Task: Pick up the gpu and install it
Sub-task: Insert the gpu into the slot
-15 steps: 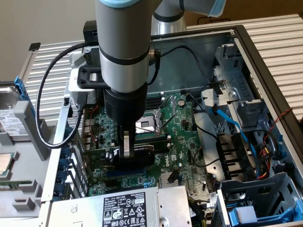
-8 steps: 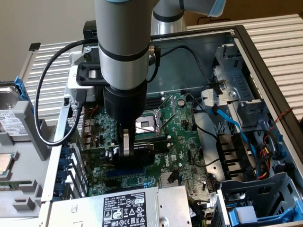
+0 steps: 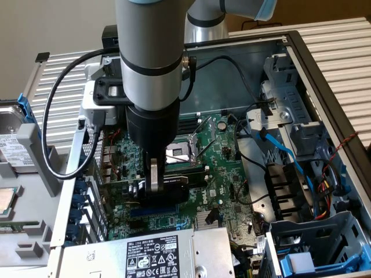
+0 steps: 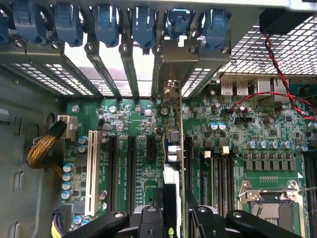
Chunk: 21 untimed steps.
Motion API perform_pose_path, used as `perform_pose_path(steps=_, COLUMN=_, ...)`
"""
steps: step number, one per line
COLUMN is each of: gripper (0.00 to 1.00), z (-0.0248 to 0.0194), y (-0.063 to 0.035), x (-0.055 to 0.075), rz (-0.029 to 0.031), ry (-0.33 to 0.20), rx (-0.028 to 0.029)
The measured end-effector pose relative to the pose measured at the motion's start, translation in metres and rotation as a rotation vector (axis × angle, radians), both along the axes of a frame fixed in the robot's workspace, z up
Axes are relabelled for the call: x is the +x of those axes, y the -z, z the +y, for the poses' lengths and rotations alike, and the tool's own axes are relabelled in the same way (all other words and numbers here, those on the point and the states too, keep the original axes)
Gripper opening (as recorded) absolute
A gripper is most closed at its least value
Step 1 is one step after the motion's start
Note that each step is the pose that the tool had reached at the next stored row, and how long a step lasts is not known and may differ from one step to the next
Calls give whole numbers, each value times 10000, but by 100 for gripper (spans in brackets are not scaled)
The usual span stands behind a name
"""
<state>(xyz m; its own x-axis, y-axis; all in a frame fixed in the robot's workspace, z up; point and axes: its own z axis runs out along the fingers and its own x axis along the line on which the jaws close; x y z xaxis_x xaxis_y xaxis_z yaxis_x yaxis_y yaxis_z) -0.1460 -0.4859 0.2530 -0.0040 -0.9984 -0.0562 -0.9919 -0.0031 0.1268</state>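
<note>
Gpu (image 4: 173, 148): standing edge-on inside the computer case (image 4: 25, 163), hanging just above the motherboard (image 4: 133, 129) and lining up with an expansion slot, bracket end facing the rear openings.
Pincer (image 4: 173, 203): pinching the gpu from above.
Progress: pick-up looking done; seating in the slot not yet showing as finished.

The green gpu card with its silver metal bracket (image 4: 172, 144) stands edge-on between the black fingers (image 4: 148, 222), filling that gap. On both sides of the fingers the large green motherboard (image 4: 133, 114) lies low, leaving open room above its slots. Beyond the fingers, blue plastic slot latches (image 4: 143, 22) and the grey perforated metal case wall (image 4: 247, 49) block the way.
</note>
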Motion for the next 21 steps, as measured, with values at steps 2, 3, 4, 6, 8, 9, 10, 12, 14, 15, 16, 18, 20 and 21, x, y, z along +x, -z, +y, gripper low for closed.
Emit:
perform_pose_path(steps=2, gripper=27, z=0, y=1, x=-1, rz=-1, ry=3, rx=1)
perform_pose_path(steps=3, gripper=27, z=0, y=2, x=-3, rz=-1, ry=8, rx=2)
perform_pose_path(steps=4, gripper=27, z=0, y=2, x=-5, rz=-1, ry=15, rx=1)
perform_pose_path(steps=6, gripper=27, z=0, y=2, x=-8, rz=0, ry=28, rx=0)
perform_pose_path(steps=8, gripper=27, z=0, y=2, x=-8, rz=0, ry=30, rx=0)
perform_pose_path(steps=9, gripper=27, z=0, y=2, x=-9, rz=0, ry=31, rx=1)
perform_pose_path(steps=10, gripper=27, z=0, y=2, x=-9, rz=0, ry=31, rx=0)
perform_pose_path(steps=12, gripper=27, z=0, y=2, x=-9, rz=0, ry=31, rx=1)
perform_pose_path(steps=14, gripper=27, z=-1, y=-1, x=-9, rz=0, ry=33, rx=1)
perform_pose_path(steps=15, gripper=27, z=-2, y=-2, x=-10, rz=-1, ry=40, rx=1)
perform_pose_path(steps=16, gripper=27, z=-3, y=-4, x=-10, rz=1, ry=46, rx=0)
perform_pose_path(steps=18, gripper=27, z=-6, y=-7, x=-9, rz=2, ry=54, rx=-1)
perform_pose_path(steps=20, gripper=27, z=-9, y=-6, x=-9, rz=0, ry=62, rx=1)
perform_pose_path(steps=21, gripper=27, z=-12, y=-6, x=-9, rz=0, ry=67, rx=1)
